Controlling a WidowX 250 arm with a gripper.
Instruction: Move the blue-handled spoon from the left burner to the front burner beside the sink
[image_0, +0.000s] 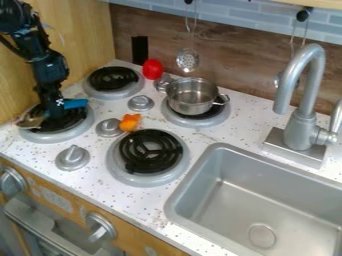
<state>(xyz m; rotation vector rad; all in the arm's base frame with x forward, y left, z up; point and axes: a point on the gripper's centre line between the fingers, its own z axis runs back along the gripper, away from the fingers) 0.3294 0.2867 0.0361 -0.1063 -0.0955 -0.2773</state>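
The black gripper (52, 114) hangs low over the left front burner (70, 118). Close against its right side is a small blue thing (75, 103). A tan and grey object (29, 121) lies at the burner's left edge, beside the gripper; what it is I cannot tell. Further right, an orange toy (129, 122) rests on the counter against a grey knob. A silver pot (192, 95) stands on the back right burner, and a red oval object (153, 69) sits near the back wall.
A black coil burner (151, 151) is in the front middle, another (113, 79) at the back left. Grey knobs (73, 157) rise between the burners. The sink (260, 200) and its tall faucet (304, 95) are on the right. A slotted ladle (188, 60) hangs behind.
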